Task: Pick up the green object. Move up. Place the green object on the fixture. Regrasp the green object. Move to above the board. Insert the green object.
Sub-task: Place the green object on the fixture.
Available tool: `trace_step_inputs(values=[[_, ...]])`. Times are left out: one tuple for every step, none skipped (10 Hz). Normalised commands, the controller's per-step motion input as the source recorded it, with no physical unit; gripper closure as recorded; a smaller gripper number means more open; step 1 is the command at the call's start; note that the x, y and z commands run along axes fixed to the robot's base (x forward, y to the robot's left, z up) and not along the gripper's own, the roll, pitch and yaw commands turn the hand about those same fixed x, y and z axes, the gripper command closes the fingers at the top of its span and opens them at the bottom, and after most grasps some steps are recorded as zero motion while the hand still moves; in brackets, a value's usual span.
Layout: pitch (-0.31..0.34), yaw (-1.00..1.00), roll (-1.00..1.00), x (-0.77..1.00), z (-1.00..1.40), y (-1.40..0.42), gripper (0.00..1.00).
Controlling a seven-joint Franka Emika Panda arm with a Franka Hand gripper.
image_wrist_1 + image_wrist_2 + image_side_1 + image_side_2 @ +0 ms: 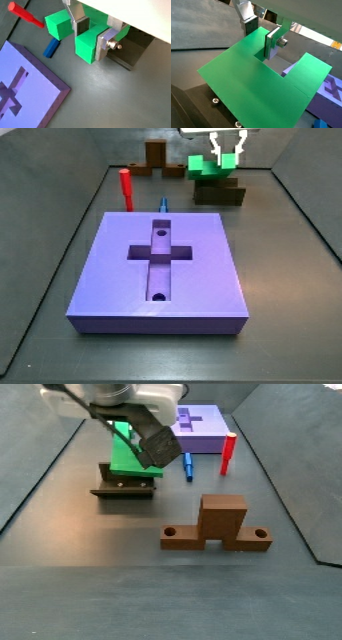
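Note:
The green object [85, 50] is a bright green U-shaped piece held tilted above the fixture [221, 194], a dark block at the far end of the floor. My gripper [92, 35] straddles one arm of the U. The dark pad lies against the arm's outer face and the other silver plate sits in the notch, so it is shut on the piece. The piece fills a wrist view [251, 85] with the fixture [198, 107] below it. In a side view the gripper [147, 439] stands over the green object [130, 452] and fixture [127, 487]. The purple board [160, 268] lies apart.
A thin red peg [127, 188] stands by the board's far left corner. A small blue peg [164, 203] lies between the board and the fixture. A brown T-shaped stand [218, 524] sits away from the fixture. Dark walls ring the floor.

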Motion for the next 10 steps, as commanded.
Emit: trace_step_inputs(values=[[0.197, 0.0, -0.39, 0.89, -0.21, 0.08, 1.0], [0.131, 0.0, -0.32, 0.85, -0.2, 0.04, 1.0], [0.14, 0.0, -0.31, 0.89, -0.21, 0.07, 1.0], [0.177, -0.05, -0.28, 0.9, -0.17, 0.03, 1.0], [0.151, -0.09, -0.38, 0.83, -0.14, 0.11, 1.0], [0.074, 0.0, -0.22, 0.59, 0.07, 0.11, 1.0], [0.166, 0.0, 0.0, 0.65, 0.23, 0.01, 1.0], [0.183, -0.15, 0.07, 0.67, 0.15, 0.0, 1.0], [0.1, -0.14, 0.0, 0.67, 0.0, 0.0, 1.0], [0.034, -0.09, 0.02, 0.57, -0.01, 0.0, 1.0]])
